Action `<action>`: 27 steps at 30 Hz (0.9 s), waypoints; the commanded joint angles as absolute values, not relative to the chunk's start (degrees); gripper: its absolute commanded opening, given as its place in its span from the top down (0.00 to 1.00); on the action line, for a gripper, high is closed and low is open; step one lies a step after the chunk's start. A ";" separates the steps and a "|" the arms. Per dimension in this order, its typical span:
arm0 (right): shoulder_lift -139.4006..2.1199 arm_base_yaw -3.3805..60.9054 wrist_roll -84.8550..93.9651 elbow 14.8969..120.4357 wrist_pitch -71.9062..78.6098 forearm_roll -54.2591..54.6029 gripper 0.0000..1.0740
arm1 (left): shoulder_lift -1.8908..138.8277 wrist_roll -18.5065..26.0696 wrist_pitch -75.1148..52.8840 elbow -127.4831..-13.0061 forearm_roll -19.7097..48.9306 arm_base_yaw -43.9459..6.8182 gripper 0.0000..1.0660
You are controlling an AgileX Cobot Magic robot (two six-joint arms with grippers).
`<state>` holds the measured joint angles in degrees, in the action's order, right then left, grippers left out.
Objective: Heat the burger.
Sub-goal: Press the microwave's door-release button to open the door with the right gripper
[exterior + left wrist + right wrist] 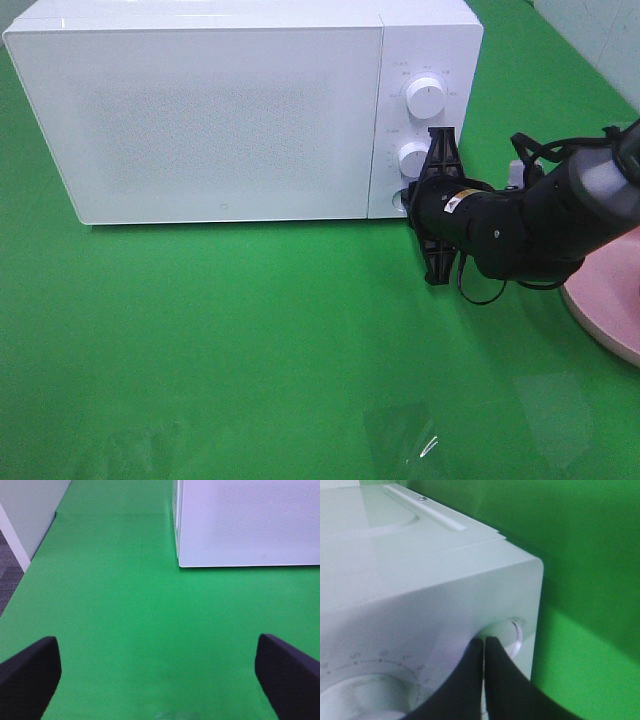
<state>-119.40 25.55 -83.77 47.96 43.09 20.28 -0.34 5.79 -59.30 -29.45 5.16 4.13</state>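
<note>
Inspector: Green covering spans the counter [250,330], with a white microwave [200,110] at the rear, door closed. Where is the burger?

Technician: The burger appears in no view. A pink plate [612,310] shows at the right edge, largely cut off by the edge of the picture. Whether the burger sits on it or inside the oven cannot be told.

Inspector: State of the jaws?

Technician: The right gripper [484,641] has its jaws pressed together, tips against the round button [516,636] below the lower dial [413,158]. The left gripper [157,672] hangs over bare counter near a front corner of the microwave, jaws spread wide, holding nothing.

Inspector: Handling?

Technician: A burger is probably light, soft and loosely stacked. Grip gently across the bun's sides, or carry the plate instead. Its position relative to either set of jaws cannot be given.
</note>
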 commanded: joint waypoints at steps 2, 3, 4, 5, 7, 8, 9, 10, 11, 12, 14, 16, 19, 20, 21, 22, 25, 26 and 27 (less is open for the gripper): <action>-119.40 25.21 -82.91 48.99 49.90 19.82 1.00 | -1.38 5.61 -58.96 -29.45 5.39 4.01 0.06; -119.40 25.21 -82.91 48.99 49.90 19.82 1.00 | -1.38 5.61 -58.96 -29.45 5.39 4.01 0.06; -119.40 25.21 -82.91 48.99 53.06 19.82 1.00 | -1.38 5.61 -58.96 -29.45 5.39 4.01 0.06; -119.40 25.21 -82.91 48.99 53.06 19.82 1.00 | -1.38 5.61 -58.96 -29.45 5.39 4.01 0.06; -119.40 25.21 -82.91 48.99 55.98 20.11 1.00 | -1.38 5.61 -58.96 -29.45 5.39 4.01 0.06; -119.40 25.21 -83.31 48.99 58.56 20.51 1.00 | -1.38 5.61 -58.96 -29.45 5.39 4.01 0.06; -119.40 25.21 -83.31 48.99 58.56 20.51 1.00 | -1.38 5.61 -58.96 -29.45 5.39 4.01 0.06; -119.40 25.21 -84.40 48.99 61.59 21.03 1.00 | -1.38 5.61 -58.96 -29.45 5.39 4.01 0.06; -119.40 25.21 -85.31 48.99 63.25 21.31 1.00 | -1.38 5.61 -58.96 -29.45 5.39 4.01 0.06; -119.40 25.21 -85.31 48.99 63.25 21.31 1.00 | -1.38 5.61 -58.96 -29.45 5.39 4.01 0.06; -119.40 25.38 -87.43 48.99 66.69 23.26 1.00 | -1.38 5.61 -58.96 -29.45 5.39 4.01 0.06; -119.40 25.38 -88.58 48.99 67.84 26.41 1.00 | -1.38 5.61 -58.96 -29.45 5.39 4.01 0.06; -119.40 25.38 -88.41 48.99 68.07 31.51 1.00 | -1.38 5.61 -58.96 -29.45 5.39 4.01 0.06; -119.40 25.44 -88.41 48.99 68.93 32.09 1.00 | -1.38 5.61 -58.96 -29.45 5.39 4.01 0.06; -119.40 25.44 -88.41 48.99 68.93 32.09 1.00 | -1.38 5.61 -58.96 -29.45 5.39 4.01 0.06; -119.40 26.07 -88.18 48.99 70.93 33.86 1.00 | -1.38 5.61 -58.96 -29.45 5.39 4.01 0.06; -119.40 26.07 -88.06 49.90 70.99 34.38 1.00 | -1.38 5.61 -58.96 -29.45 5.39 4.01 0.06; -119.40 26.07 -88.06 49.90 70.99 34.38 1.00 | -1.38 5.61 -58.96 -29.45 5.39 4.01 0.06; -119.40 26.07 -87.83 50.59 70.82 34.38 1.00 | -1.38 5.61 -58.96 -29.45 5.39 4.01 0.06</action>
<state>-121.70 28.19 -88.35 47.73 53.11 28.82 -0.34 5.79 -59.30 -29.45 5.16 4.13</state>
